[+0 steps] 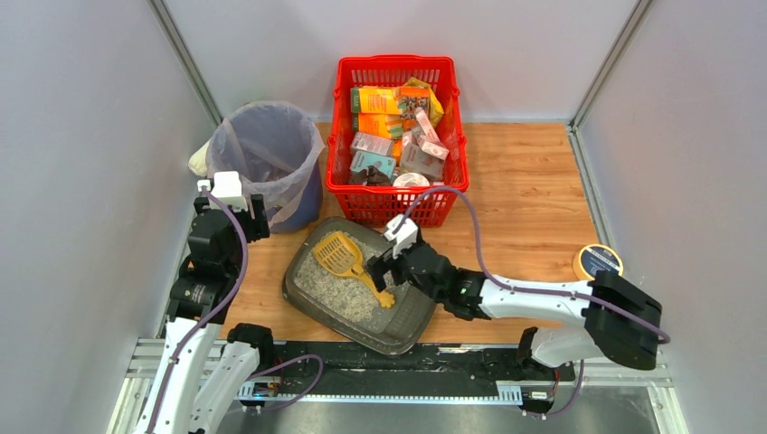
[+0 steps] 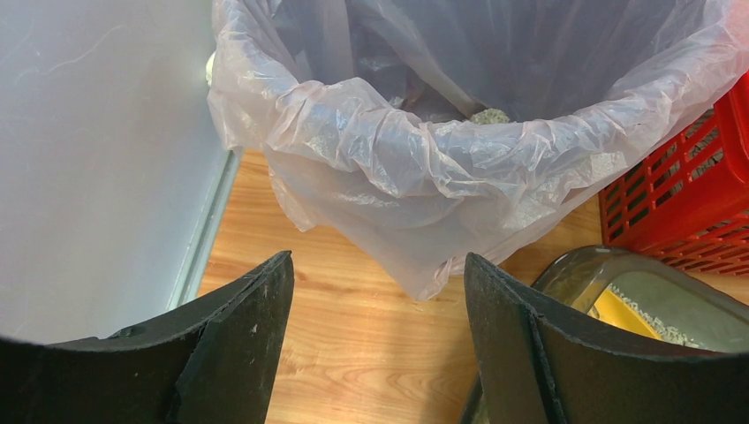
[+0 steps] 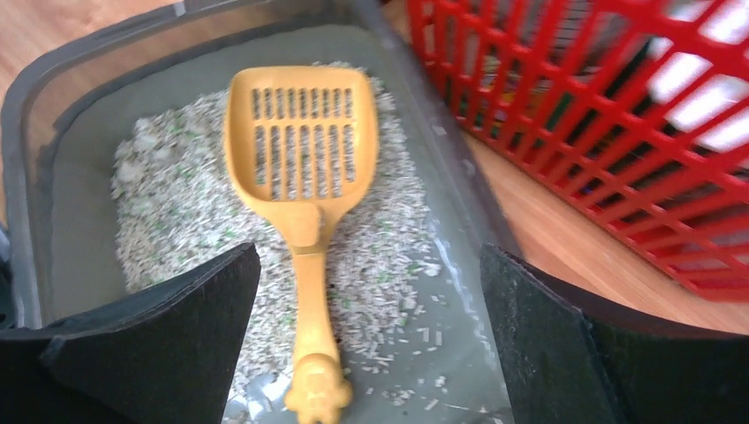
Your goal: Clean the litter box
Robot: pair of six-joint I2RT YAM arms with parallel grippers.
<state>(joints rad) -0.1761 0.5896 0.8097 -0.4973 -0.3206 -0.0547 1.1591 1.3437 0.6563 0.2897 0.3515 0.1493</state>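
The litter box (image 1: pixel 306 294) is a dark grey tray of pale litter lying at an angle on the wooden table, in front of the red basket. A yellow slotted scoop (image 1: pixel 340 256) lies flat on the litter, handle toward the near right. My right gripper (image 1: pixel 384 277) hovers open over the handle's end. In the right wrist view the scoop (image 3: pixel 300 146) rests between the spread fingers (image 3: pixel 177 327) of the right gripper (image 3: pixel 369 252), touching neither. The tray wall (image 3: pixel 53 168) shows at left. My left gripper (image 2: pixel 378 258) is open and empty beside the bin, with a tray corner (image 2: pixel 578 269) at right.
A round bag-lined bin (image 1: pixel 267 149) stands at the back left, and its bag (image 2: pixel 424 150) fills the upper part of the left wrist view. The red mesh basket (image 1: pixel 395 65) of packets sits behind the tray, close to the right gripper. A round yellow tin (image 1: pixel 598 261) lies at the right.
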